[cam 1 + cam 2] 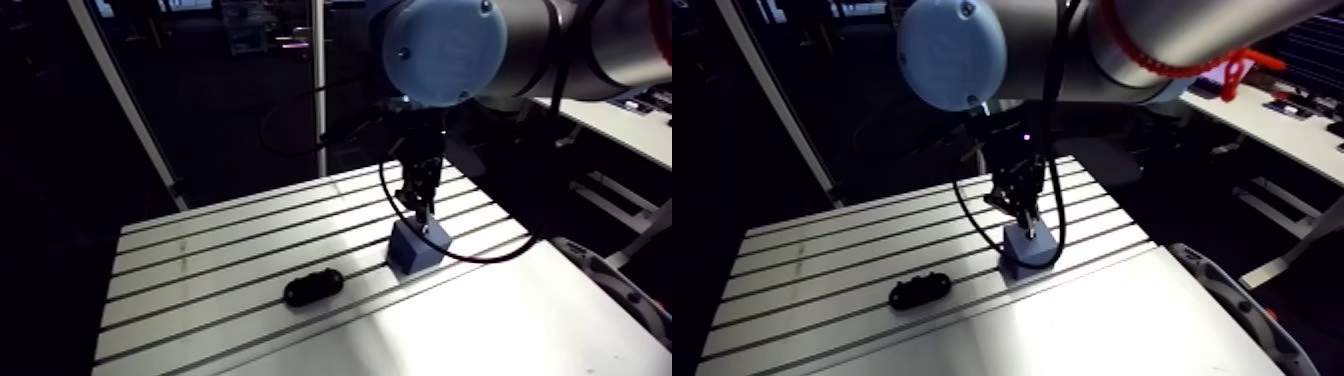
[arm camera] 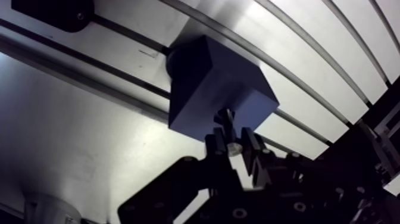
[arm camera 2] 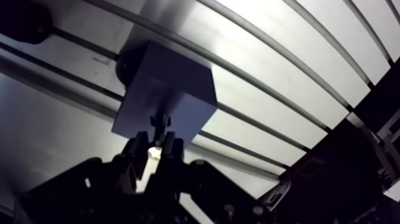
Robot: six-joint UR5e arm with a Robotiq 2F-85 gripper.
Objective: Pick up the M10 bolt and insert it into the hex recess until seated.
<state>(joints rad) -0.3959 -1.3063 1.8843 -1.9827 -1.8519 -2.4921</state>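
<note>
Jaws: in your wrist view they are rising from below and clamping the M10 bolt (image 2: 225, 122) between them. They are standing only narrowly apart, and a bright bit of metal is showing in the gap.
M10 bolt: it is sticking out ahead of the jaws, with its dark free end pointing at the block just beyond. In your arm view it is hanging roughly upright above that block.
Contact: the bolt's free end is overlapping the block's upper face in both eyes of the wrist view. You cannot tell whether it is touching the face, entering it or stopping just short.
Hex recess: it is not showing, because the bolt and the jaws are covering that part of the face.
Block (image 2: 214, 83): this blue-grey cube is sitting flat on the desk, directly under the jaws. It is straddling one of the slots, and one corner is pointing away from the jaws.
Desk (image 1: 200, 260): you are looking at slotted aluminium, with the grooves running past both sides of the block. Strong light is glaring off the bare surface nearest you in the arm view.
Black part (image 1: 313, 287): this oblong dark piece is lying flat on the desk over a slot. It is sitting beyond the block in the wrist view and well apart from it.
</note>
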